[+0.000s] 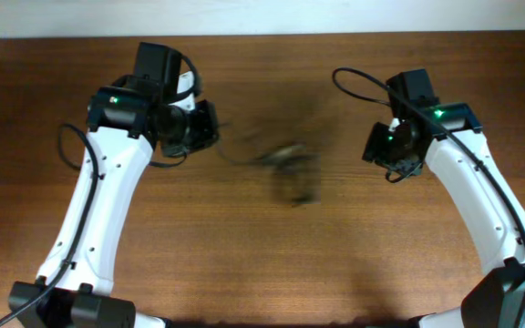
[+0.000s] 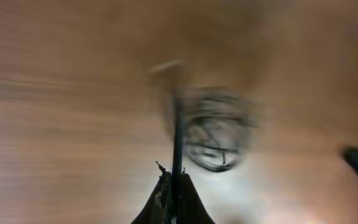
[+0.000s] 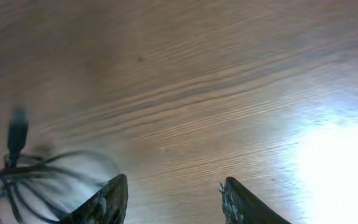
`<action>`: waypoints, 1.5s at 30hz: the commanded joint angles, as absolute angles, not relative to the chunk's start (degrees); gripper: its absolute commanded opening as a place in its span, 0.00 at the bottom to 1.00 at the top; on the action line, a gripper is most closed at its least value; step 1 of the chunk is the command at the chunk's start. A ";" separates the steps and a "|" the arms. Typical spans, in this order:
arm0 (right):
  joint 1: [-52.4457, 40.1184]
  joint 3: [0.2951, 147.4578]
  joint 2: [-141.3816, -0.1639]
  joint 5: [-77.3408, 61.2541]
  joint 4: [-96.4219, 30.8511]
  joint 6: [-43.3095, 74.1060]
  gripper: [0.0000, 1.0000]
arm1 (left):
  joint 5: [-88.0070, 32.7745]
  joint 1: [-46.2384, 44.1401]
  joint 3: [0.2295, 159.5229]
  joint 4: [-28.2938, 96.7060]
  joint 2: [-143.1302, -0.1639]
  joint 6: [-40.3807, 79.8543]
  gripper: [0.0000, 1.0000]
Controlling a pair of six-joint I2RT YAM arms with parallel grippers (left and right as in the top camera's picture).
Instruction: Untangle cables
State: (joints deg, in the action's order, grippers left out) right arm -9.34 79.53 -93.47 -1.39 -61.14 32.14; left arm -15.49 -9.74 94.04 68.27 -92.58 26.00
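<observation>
The cables [image 1: 290,169] are a blurred dark bunch in mid-air or on the table between the two arms. In the left wrist view the bunch [image 2: 216,137] hangs blurred beyond the fingertips, with one thin black cord running straight down into my left gripper [image 2: 176,180], which is shut on that cord. My left gripper [image 1: 210,128] is left of the bunch. My right gripper [image 3: 174,186] is open and empty over bare wood. Several cable loops and a dark plug [image 3: 17,134] show at its left edge. My right gripper [image 1: 386,150] is right of the bunch.
The brown wooden table [image 1: 262,255] fills the views. Its far edge meets a white wall at the top of the overhead view. Thick black wires run along both arms.
</observation>
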 commanded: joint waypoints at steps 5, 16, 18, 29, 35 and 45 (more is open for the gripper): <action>-8.99 79.77 -94.04 -5.78 -60.51 32.97 0.49 | -3.90 -9.08 94.02 68.18 -91.96 27.59 0.00; -9.02 79.77 -94.04 -22.76 -55.29 27.20 0.64 | -46.81 -15.20 93.80 56.71 -92.03 9.63 0.00; -9.02 79.77 -94.04 -22.74 -55.46 26.76 0.71 | -63.00 -15.25 93.80 51.29 -92.03 5.61 0.00; -8.99 79.77 -94.04 -22.48 -55.48 27.42 0.73 | -68.53 -15.59 93.80 41.08 -92.01 19.64 0.00; -8.99 79.72 -94.04 -20.95 -55.53 27.44 0.73 | -83.29 -15.51 93.82 18.70 -91.70 24.03 0.00; -8.99 79.70 -94.04 -20.78 -56.29 27.46 0.73 | -56.93 -15.73 93.80 33.78 -91.72 29.10 0.00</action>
State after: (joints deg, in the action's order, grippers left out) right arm -8.93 79.50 -93.60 -21.50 -56.18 27.22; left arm -70.59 -15.62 93.49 28.01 -92.36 27.83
